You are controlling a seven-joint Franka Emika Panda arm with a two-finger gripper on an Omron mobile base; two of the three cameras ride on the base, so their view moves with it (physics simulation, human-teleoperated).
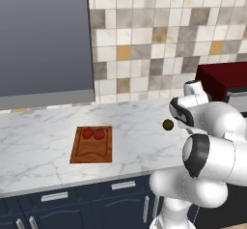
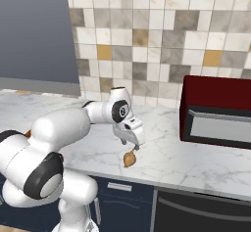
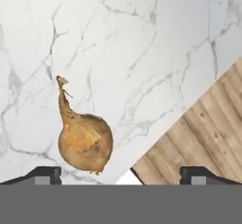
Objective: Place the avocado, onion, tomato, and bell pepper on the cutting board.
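We see the onion [image 3: 85, 142] lying on the white marble tabletop [image 3: 142, 53], close to its front edge. Its thin stem points away from the bulb. In the hand view it sits just past the left of our two fingers [image 3: 45, 173], and both dark tips stand wide apart with nothing between them. In the right base view our gripper [image 2: 133, 148] hangs just above the onion [image 2: 129, 159], but we cannot tell if it touches.

The cutting board [image 1: 92, 144] lies flat, well apart to the left. Two red things [image 1: 93, 134] rest side by side at its far end. They are too small for us to tell which is the tomato and which is the bell pepper.

The avocado [image 1: 168, 124] sits on the tabletop right beside our white arm [image 1: 212, 141]. The arm hides the tabletop behind it. A dark red box [image 2: 218, 111] stands at the right, cut off by the picture's edge.
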